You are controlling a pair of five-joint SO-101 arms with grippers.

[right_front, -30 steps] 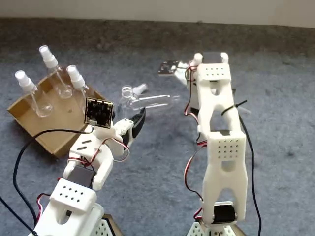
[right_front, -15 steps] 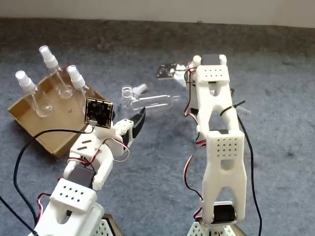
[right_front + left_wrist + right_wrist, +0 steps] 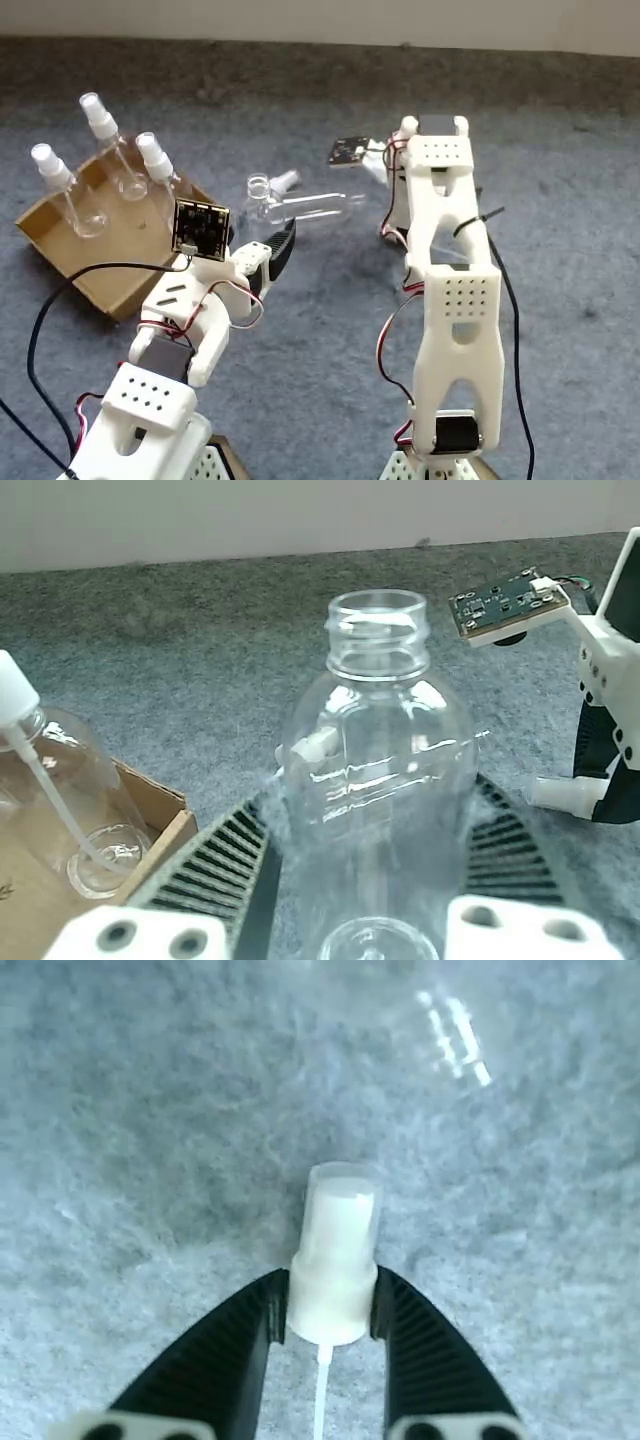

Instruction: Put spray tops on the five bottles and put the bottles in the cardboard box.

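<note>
Bottle [image 3: 375, 730], uncapped and upright, clamped in left gripper [image 3: 370, 800]. Right gripper [image 3: 330, 1288] pinches a spray top [image 3: 338, 1222] by its collar.

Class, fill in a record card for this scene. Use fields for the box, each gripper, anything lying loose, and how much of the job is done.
box: cardboard box with three capped bottles standing in it
left gripper: shut on an open bottle, no top on its neck
right gripper: shut on a spray top
loose: a clear bottle lying on its side and a second spray top, both on the grey carpet
progress: three of five bottles capped and boxed
</note>
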